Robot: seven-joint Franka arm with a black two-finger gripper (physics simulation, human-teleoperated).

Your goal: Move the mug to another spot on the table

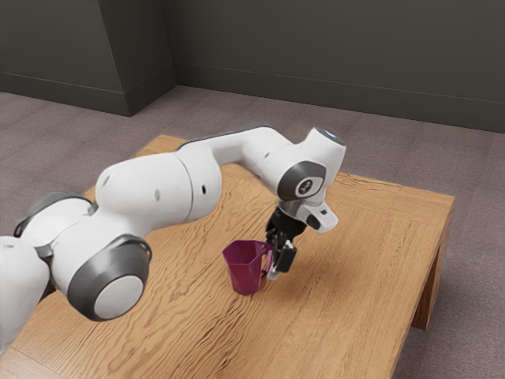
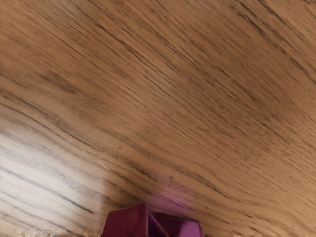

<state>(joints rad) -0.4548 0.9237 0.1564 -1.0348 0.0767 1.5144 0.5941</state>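
Exterior view, from the mug outward: purple faceted mug (image 1: 246, 270) upright on the wooden table (image 1: 371, 260), mouth up, about midway across the top. Gripped at its side by the black gripper (image 1: 278, 259), fingers close together and pinching the part of the mug toward the exterior view's right. Most of the purple body just beside the gripper, toward the exterior view's left. Base down at the wood; cannot tell whether resting on it or barely raised. Wrist view: a dark purple angled piece of the mug (image 2: 133, 222) directly under the hand, with a faint pink tint on the boards touching it. Beyond the gripper, bare streaked grain of the table (image 2: 158, 98). Back in the exterior view: white arm (image 1: 158, 197) with grey joints reaching in from the exterior view's left, wrist bent steeply down above the mug. Well apart from the gripper, past the table's edges, grey-brown carpeted floor (image 1: 473, 158) and a dark wall (image 1: 316, 39) behind.
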